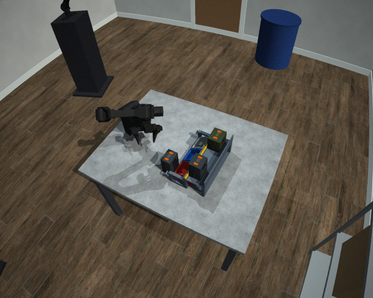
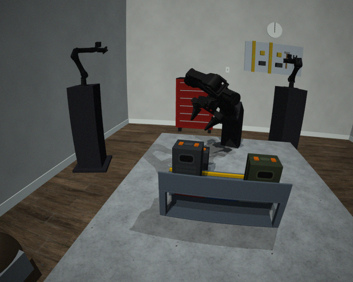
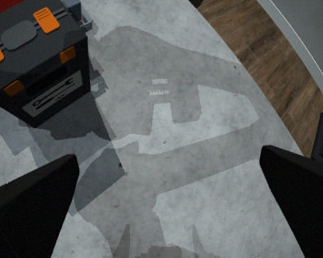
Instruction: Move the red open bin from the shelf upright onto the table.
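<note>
The red open bin [image 1: 182, 168] sits in the blue-grey shelf [image 1: 218, 169] [image 2: 225, 188] at its left end in the top view, beside a blue bin [image 1: 189, 155]. Only a red sliver shows at the top left of the wrist view. Its parts are too small to make out. A dark case [image 1: 169, 162] [image 3: 54, 76] stands in front of the red bin, on the gripper's side, and partly hides it. My gripper [image 1: 147, 143] [image 2: 198, 125] [image 3: 170, 159] is wide open and empty, above the table [image 1: 251, 192] [image 2: 116, 243] on the arm's side, away from the shelf.
A second dark case [image 1: 198, 168] [image 2: 185, 163] and a green case [image 1: 216, 140] [image 2: 263, 169] rise above the shelf. A yellow bar [image 1: 204, 149] [image 2: 222, 173] runs along it. A grey bin [image 1: 198, 142] sits beyond the blue one. The table's edge shows right in the wrist view.
</note>
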### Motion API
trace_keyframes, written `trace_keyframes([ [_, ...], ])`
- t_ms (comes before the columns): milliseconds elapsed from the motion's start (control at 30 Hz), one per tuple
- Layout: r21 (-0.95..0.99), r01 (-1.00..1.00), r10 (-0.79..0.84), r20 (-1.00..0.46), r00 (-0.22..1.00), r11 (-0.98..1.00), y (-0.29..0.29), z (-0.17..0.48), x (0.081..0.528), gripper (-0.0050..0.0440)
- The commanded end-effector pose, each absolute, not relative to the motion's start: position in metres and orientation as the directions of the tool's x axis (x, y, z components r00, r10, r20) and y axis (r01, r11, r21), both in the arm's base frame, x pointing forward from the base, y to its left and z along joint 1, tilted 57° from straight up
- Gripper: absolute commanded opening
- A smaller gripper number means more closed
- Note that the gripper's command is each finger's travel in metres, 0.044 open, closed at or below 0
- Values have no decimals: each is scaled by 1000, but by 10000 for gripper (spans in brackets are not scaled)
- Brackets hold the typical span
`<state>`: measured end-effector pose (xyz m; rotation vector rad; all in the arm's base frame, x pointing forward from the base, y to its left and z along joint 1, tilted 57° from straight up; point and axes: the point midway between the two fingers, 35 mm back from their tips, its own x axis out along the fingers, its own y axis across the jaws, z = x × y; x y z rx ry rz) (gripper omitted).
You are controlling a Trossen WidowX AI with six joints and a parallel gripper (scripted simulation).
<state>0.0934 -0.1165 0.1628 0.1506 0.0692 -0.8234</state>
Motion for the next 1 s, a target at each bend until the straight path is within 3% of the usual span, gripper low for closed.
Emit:
trace_keyframes([
  [0, 194, 734, -701, -220, 679, 650, -144, 164, 113, 440],
  [333, 194, 734, -701, -220, 679, 650, -144, 164, 113, 440],
  [367, 224, 731, -714, -165, 681, 645, -124, 165, 98, 440],
  [500, 384, 716, -670, -273, 691, 583, -151, 164, 119, 440],
  [900, 384, 716, -670, -273, 691, 583, -151, 164, 119, 440],
  [933, 412, 703, -704, -181, 687, 580, -123, 166, 97, 440],
  [967, 447, 697, -691, -212, 691, 560, -130, 165, 103, 440],
])
